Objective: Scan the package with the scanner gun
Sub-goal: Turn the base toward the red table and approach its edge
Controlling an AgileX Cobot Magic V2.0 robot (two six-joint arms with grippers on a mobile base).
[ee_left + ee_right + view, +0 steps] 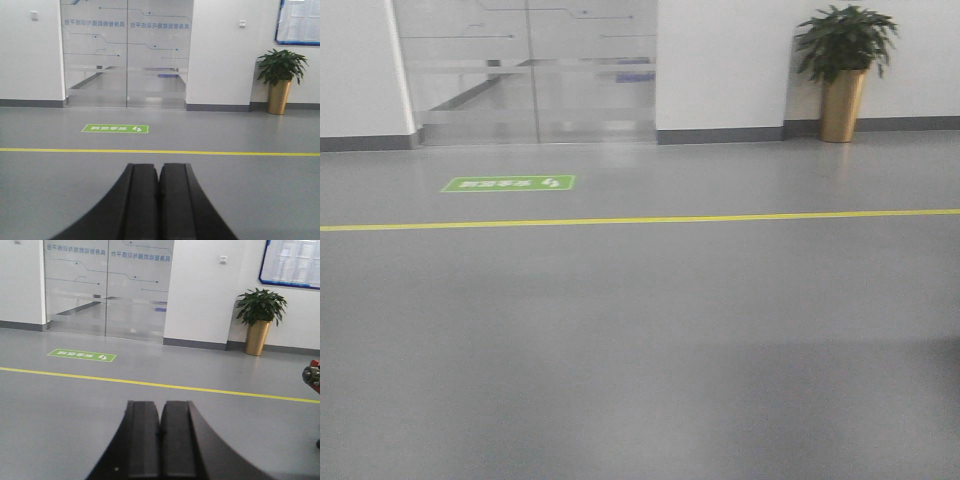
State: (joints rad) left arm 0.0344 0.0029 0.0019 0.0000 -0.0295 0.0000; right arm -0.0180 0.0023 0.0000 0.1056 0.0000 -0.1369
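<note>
Neither the package nor the scanner gun shows in any view. My left gripper (159, 172) is shut, its two black fingers pressed together with nothing between them, pointing out over grey floor. My right gripper (161, 410) is shut the same way, empty, also aimed level across the floor. The front view holds no arm or gripper, only floor and wall.
A yellow floor line (640, 219) runs across the grey floor. Beyond it lie a green floor sticker (509, 183), glass doors (530, 70) and a potted plant in a gold pot (843, 70). A red and black object (313, 376) sits at the right edge.
</note>
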